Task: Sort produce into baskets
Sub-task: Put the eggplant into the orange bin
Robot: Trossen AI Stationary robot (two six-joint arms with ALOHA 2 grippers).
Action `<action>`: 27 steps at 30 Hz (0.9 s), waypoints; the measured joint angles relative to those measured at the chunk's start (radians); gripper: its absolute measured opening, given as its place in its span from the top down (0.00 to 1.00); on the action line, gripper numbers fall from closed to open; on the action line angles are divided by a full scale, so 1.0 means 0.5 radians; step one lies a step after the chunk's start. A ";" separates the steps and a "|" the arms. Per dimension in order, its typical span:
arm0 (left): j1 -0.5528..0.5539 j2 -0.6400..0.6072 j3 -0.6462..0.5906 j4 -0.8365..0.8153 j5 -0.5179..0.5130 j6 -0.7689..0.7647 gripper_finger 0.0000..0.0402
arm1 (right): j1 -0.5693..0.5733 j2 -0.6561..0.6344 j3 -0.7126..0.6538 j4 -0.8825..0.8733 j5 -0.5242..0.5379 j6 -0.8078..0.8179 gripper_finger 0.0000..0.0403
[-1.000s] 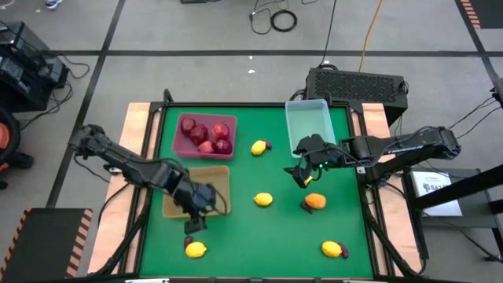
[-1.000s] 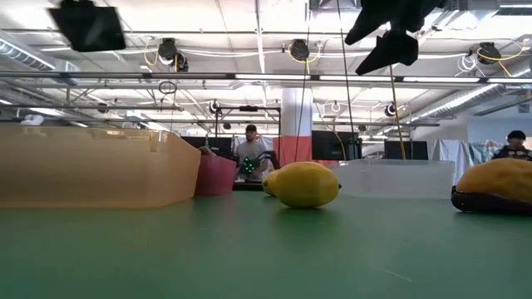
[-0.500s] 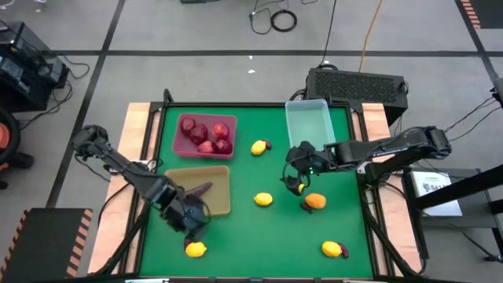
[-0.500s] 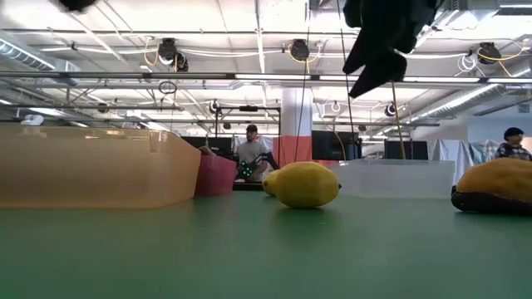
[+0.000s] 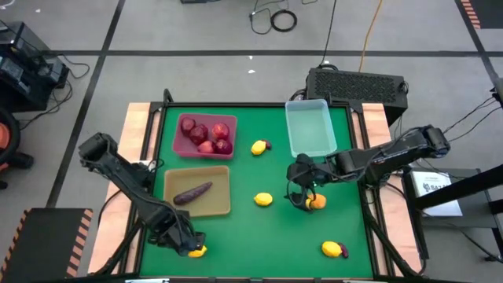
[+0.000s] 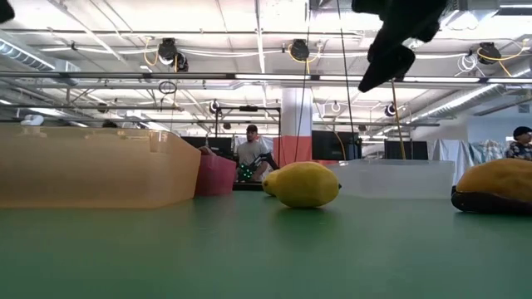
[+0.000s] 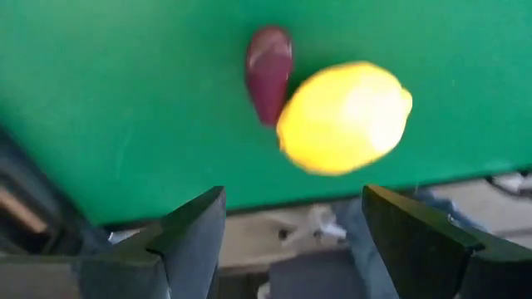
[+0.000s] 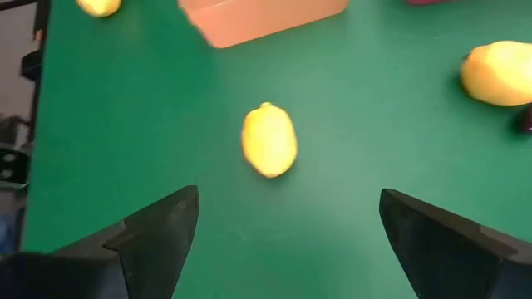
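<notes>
Green bench (image 5: 236, 236) lying under both arms, sorting partly done: red fruits (image 5: 206, 134) sitting together in the maroon tray (image 5: 178, 147), one purple eggplant (image 5: 192, 192) resting in the tan tray (image 5: 220, 206), clear bin (image 5: 310, 130) seemingly holding nothing. Hovering low at the near edge, left claw (image 5: 187, 245) spread open and gripping nothing, lining up over a lemon (image 7: 344, 118) touching a small purple piece (image 7: 268, 71), probably for the next pick. Hanging wide open and holding nothing above the orange fruit (image 5: 315, 201), right claw (image 5: 299, 190) facing the middle lemon (image 8: 268, 140)
</notes>
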State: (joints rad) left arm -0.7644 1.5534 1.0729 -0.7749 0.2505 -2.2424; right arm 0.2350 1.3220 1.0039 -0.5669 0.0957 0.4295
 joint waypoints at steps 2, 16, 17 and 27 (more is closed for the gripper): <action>-0.006 0.038 0.000 0.001 -0.074 -0.011 0.28 | 0.033 0.000 0.000 0.003 -0.001 0.059 0.10; -0.003 0.087 -0.058 -0.194 -0.301 0.003 0.28 | 0.070 -0.002 0.000 0.334 0.015 0.319 0.10; -0.007 0.087 -0.082 -0.176 -0.301 -0.007 0.28 | 0.070 -0.002 0.000 0.346 0.015 0.343 0.10; -0.006 0.088 -0.290 0.133 -0.282 -0.054 0.29 | 0.070 -0.002 0.000 0.349 0.017 0.428 0.10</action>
State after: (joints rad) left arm -0.7673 1.5974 0.9280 -0.7085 0.1096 -2.2693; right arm 0.2699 1.3209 1.0039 -0.3923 0.1043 0.6436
